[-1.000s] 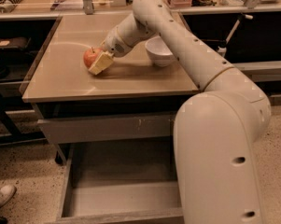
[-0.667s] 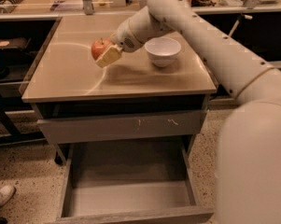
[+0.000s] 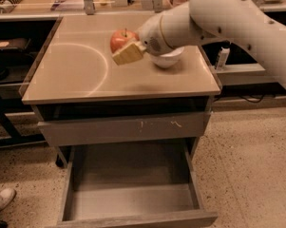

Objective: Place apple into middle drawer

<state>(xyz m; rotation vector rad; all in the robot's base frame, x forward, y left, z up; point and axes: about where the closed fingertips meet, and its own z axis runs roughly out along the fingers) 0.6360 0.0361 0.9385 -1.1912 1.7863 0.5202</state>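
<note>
The red-orange apple (image 3: pixel 119 38) is held in my gripper (image 3: pixel 125 46), above the tan table top (image 3: pixel 76 75) and near its middle. The gripper is shut on the apple; one tan finger pad (image 3: pixel 128 54) shows in front of it, the other is hidden behind it. A faint shadow lies on the table below. The middle drawer (image 3: pixel 133 201) stands pulled out and open under the table, low in the view. Its plain grey floor is bare. It lies below and in front of the gripper.
A white bowl (image 3: pixel 167 60) sits on the table just right of the apple, partly hidden by my arm. A shut grey drawer front with pale scratch marks (image 3: pixel 123 128) is above the open drawer. A shoe (image 3: pixel 1 201) shows at the lower left. Shelves flank the table.
The gripper has carried the apple up off the table and a little to the right, toward the bowl. The arm has shifted, so it fills less of the frame.
</note>
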